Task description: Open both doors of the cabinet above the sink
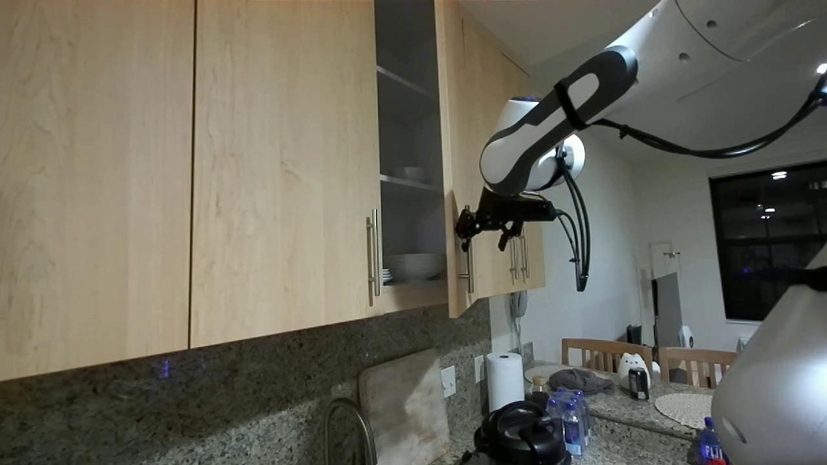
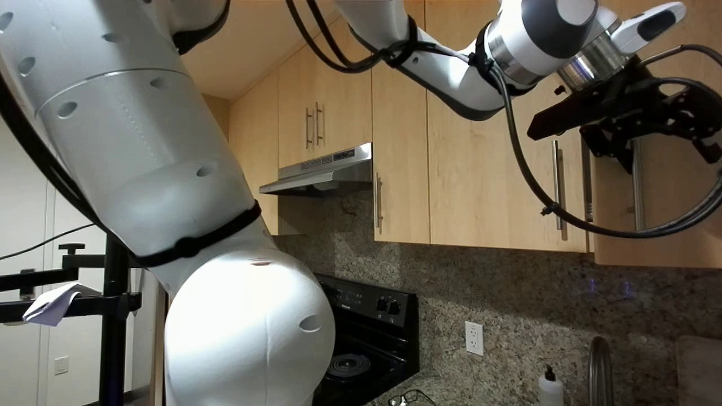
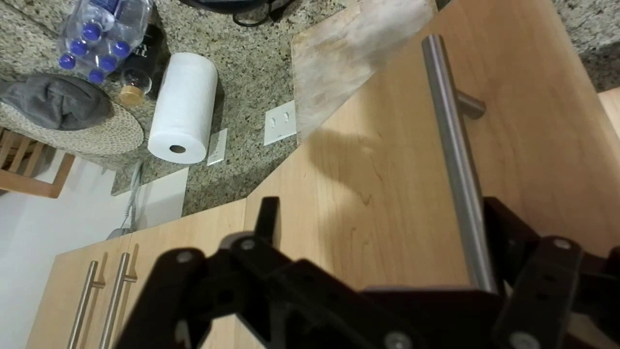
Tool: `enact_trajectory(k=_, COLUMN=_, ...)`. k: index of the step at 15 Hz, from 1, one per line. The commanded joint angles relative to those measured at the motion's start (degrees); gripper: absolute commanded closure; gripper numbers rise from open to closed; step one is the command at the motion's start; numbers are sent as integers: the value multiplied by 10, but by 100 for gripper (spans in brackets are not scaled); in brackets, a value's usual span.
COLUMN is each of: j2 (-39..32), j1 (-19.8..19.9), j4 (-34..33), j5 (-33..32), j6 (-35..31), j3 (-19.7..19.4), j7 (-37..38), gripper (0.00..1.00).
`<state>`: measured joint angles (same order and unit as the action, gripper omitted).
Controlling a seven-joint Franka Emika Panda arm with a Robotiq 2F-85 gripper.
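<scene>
My claw (image 3: 385,215) is spread wide with the swung-out door's (image 3: 537,145) handle (image 3: 453,138) between its fingers (image 3: 267,218), and the cabinet's (image 1: 411,297) other door (image 1: 284,174) is closed.

Blue-capped bottles (image 1: 572,426) stand near what seems a grey cloth (image 1: 583,381).

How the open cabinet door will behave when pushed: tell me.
The door looks like a flat wooden slab, so it should move as one stiff piece. It stands out at an angle from the cabinet, so a push would probably swing it. Its handle looks like a smooth metal bar, so a grip might slip along it.
</scene>
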<state>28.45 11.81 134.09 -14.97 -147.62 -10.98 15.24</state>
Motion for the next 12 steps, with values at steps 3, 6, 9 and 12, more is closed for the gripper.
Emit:
enact_trajectory(k=3, j2=30, j1=51, j4=18, j5=20, j6=7, j3=-53, j7=-128, gripper=0)
enact_trajectory(k=6, j2=39, j1=44, j4=19, j5=46, j6=6, j3=-84, j7=-202, gripper=0)
enact_trajectory(k=9, j2=44, j1=22, j4=15, j5=80, j6=9, j3=-128, j7=-287, gripper=0)
enact_trajectory(k=12, j2=45, j1=-8, j4=7, j5=119, j6=10, j3=-185, j7=-373, gripper=0)
